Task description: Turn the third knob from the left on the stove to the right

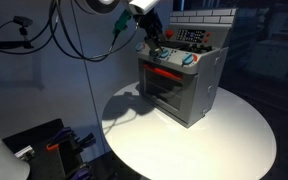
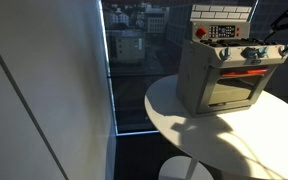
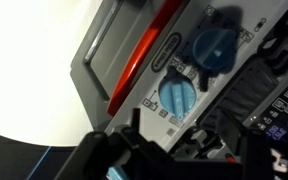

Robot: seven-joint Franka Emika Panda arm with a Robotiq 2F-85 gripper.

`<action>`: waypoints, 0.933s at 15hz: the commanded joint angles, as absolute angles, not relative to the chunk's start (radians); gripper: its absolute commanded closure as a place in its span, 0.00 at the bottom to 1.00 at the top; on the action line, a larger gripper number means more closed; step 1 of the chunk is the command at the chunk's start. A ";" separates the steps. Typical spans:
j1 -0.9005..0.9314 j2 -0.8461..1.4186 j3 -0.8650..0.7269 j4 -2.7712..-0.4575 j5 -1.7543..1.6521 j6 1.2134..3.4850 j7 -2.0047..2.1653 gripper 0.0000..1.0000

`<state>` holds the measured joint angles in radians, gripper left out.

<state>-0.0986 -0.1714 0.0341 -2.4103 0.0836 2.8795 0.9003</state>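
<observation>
Stove: grey toy stove point(image 1: 189, 92) on round white table point(image 1: 229, 140).
Arm: gripper point(image 1: 156, 42) at the knob row, jaws apart, released.
Wrist view: teal knobs point(image 3: 212, 48) beside red bar point(image 3: 144, 50).

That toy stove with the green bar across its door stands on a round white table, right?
Not quite: the bar across the door of the stove is red, not green, as the wrist view shows. The stove does stand on a round white table.
</observation>
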 commanded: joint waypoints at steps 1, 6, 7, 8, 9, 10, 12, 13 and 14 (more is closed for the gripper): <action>-0.092 -0.187 0.032 -2.411 0.077 2.866 0.869 0.07; -0.099 -0.174 0.037 -2.401 0.027 2.872 0.842 0.00; -0.100 -0.172 0.037 -2.399 0.016 2.873 0.837 0.00; -0.099 -0.169 0.036 -2.398 0.006 2.875 0.835 0.00; -0.100 -0.167 0.036 -2.397 -0.004 2.877 0.835 0.00; -0.099 -0.165 0.035 -2.396 -0.010 2.879 0.833 0.00; -0.100 -0.157 0.036 -2.393 -0.027 2.887 0.836 0.00; -0.102 -0.153 0.036 -2.392 -0.038 2.892 0.840 0.00; -0.103 -0.150 0.036 -2.390 -0.043 2.896 0.841 0.00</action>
